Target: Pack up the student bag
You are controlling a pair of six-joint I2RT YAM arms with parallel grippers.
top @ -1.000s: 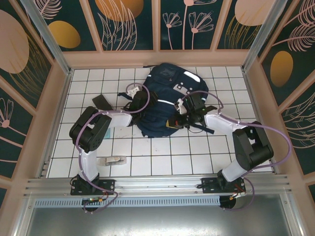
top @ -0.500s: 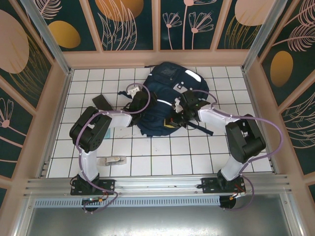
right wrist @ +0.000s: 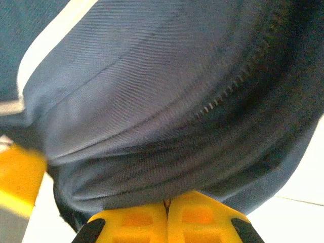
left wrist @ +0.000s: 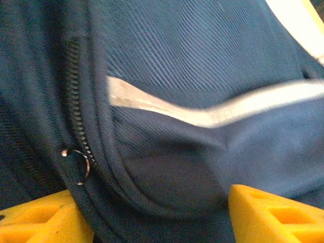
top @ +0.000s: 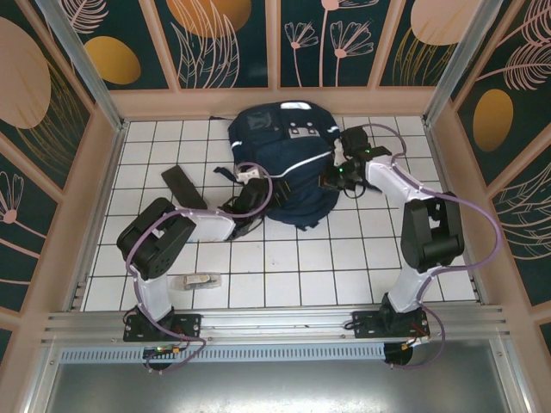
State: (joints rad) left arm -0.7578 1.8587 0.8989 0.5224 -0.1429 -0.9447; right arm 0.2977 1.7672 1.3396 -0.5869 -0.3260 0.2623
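Navy student bag (top: 280,159) sits pinched in my right claw (right wrist: 167,215). My left claw (left wrist: 157,215) is apart, straddling its zipper (left wrist: 76,126). Next, I'd likely clamp left and pull it open.

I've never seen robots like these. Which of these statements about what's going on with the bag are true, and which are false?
1. The student bag lies on a white-tiled table. True.
2. The left gripper has its fingers pressed together. False: they stand apart, with the bag's fabric bulging between them.
3. The right gripper is shut, with the bag's fabric bunched at its fingertips. True.
4. The bag's stripes are red. False: they are white.
5. A dark oblong pouch lies on the tiles to the left of the bag. True.
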